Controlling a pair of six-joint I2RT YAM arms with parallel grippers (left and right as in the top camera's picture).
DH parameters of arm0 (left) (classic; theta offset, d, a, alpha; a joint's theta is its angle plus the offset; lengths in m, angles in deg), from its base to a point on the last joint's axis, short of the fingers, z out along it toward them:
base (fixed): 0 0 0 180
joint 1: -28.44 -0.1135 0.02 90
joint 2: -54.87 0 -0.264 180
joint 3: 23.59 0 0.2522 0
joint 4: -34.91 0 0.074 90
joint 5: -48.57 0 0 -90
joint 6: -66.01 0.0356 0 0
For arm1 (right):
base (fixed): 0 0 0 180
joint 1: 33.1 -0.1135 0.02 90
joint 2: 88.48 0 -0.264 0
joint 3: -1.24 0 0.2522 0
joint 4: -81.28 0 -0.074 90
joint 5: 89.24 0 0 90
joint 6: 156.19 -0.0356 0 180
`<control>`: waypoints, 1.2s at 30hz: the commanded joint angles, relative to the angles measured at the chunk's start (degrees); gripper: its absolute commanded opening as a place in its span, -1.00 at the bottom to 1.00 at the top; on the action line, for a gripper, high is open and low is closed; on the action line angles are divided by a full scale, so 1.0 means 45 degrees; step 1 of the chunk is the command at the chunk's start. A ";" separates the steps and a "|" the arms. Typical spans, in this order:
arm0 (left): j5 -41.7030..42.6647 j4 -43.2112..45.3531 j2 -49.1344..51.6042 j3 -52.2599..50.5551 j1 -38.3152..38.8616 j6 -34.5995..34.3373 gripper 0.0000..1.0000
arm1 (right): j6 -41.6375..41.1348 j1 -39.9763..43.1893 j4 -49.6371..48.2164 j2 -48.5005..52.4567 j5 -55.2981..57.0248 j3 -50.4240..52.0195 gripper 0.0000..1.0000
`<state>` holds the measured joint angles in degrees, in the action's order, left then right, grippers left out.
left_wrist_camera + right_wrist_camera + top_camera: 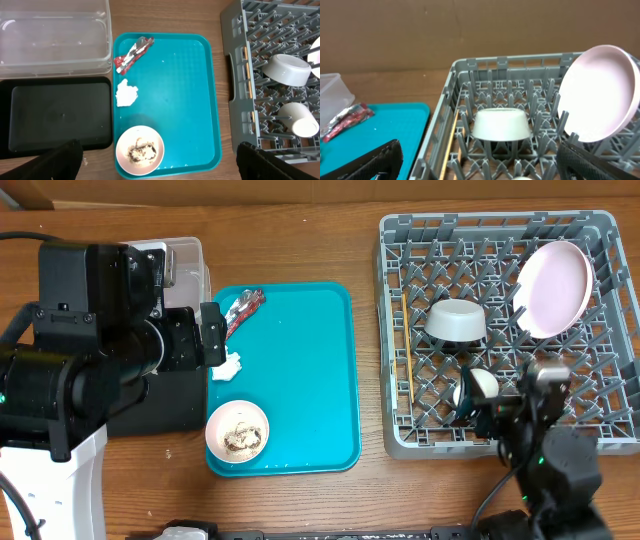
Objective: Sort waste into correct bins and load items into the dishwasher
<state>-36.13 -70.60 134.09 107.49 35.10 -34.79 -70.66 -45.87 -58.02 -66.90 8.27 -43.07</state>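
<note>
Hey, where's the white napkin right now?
In the left wrist view, the white napkin lies on the teal tray near its left edge, between the red wrapper and the small bowl.

I read this as a robot test bench staged like a dish station: bare wooden table (300, 230), plain brown backdrop (420, 30) beyond my right claw (477, 147), grey dish rack (520, 62) just ahead of it.

glossy teal tray (185, 100), matt grey plastic rack (600, 435), wood table (300, 240)
</note>
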 commanded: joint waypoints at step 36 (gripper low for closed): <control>-0.0092 0.0015 0.0039 0.0097 0.0024 -0.0219 1.00 | -0.0044 0.0000 -0.3298 -0.4760 -0.0005 0.5945 1.00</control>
<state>-36.13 -70.62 134.09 107.49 35.10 -34.79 -70.69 -45.90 -72.47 -87.57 8.22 -16.66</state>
